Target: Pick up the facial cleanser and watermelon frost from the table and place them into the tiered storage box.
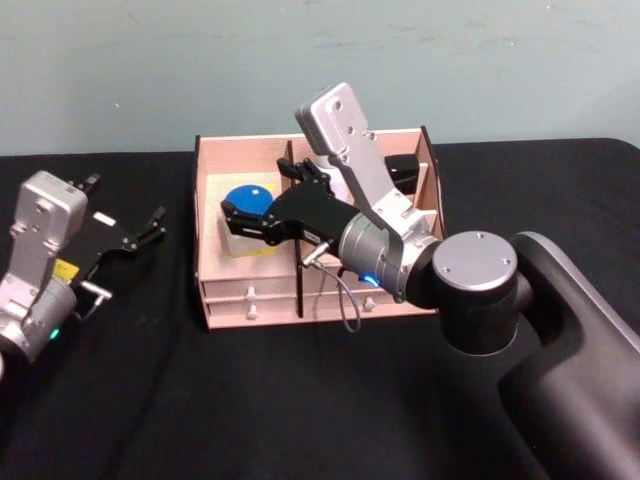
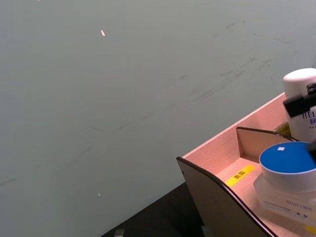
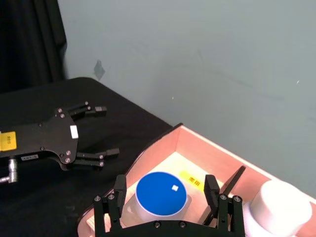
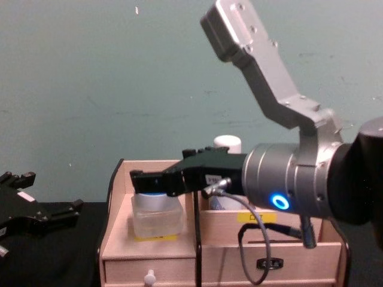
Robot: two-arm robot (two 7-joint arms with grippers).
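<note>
The tiered storage box (image 1: 250, 305) stands mid-table, pale wood with small front drawers. In its left compartment sits a clear jar with a blue lid (image 1: 250, 197), (image 2: 289, 158), (image 4: 157, 218). A white bottle with a white cap (image 2: 301, 98), (image 3: 279, 210), (image 4: 227, 142) stands in the compartment to its right. I cannot tell which of them is the cleanser and which the frost. My right gripper (image 1: 240, 215), (image 3: 165, 185), (image 4: 149, 179) is open over the jar, one finger on each side of the lid with gaps showing. My left gripper (image 1: 150, 225), (image 3: 101, 131) rests open, low over the table left of the box.
A dark divider (image 3: 232, 182) separates the box's compartments, with yellow labels (image 2: 239, 175) on the floor. A black item (image 1: 403, 168) sits in the box's back right section. A cable loop (image 1: 348, 300) hangs from my right wrist in front of the drawers. Black cloth covers the table.
</note>
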